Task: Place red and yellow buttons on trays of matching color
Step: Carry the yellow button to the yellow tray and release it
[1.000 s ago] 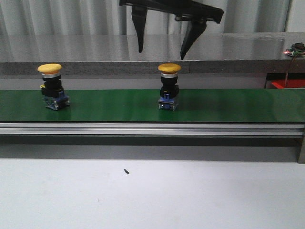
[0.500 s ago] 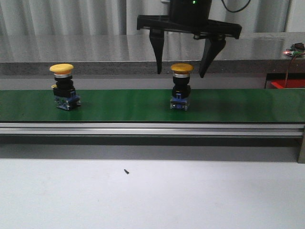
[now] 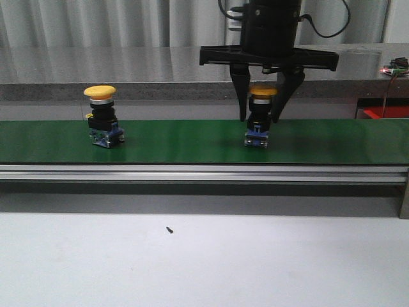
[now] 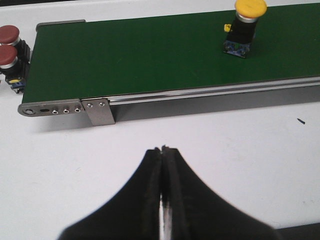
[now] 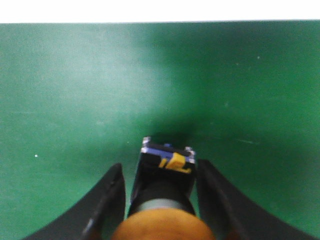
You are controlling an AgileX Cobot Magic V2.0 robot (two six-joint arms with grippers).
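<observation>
Two yellow buttons stand upright on the green conveyor belt [image 3: 185, 142]. The left yellow button [image 3: 102, 118] stands alone; I take it for the one in the left wrist view [image 4: 243, 25]. My right gripper [image 3: 260, 119] is open, with its fingers either side of the right yellow button [image 3: 262, 93]. In the right wrist view the gripper [image 5: 160, 166] straddles that button's black body [image 5: 167, 175] with small gaps on both sides. My left gripper [image 4: 163, 149] is shut and empty over the white table. Two red buttons [image 4: 8, 44] stand at the belt's end.
The belt's metal rail [image 3: 192, 173] runs along the front, with a bracket [image 4: 100, 111] near its end. A red object [image 3: 383, 113], perhaps a tray, shows at the far right behind the belt. A small black screw [image 3: 169, 229] lies on the white table.
Both yellow buttons have moved right along the belt. My right gripper has come down from above and moved right, and now straddles the right button.
</observation>
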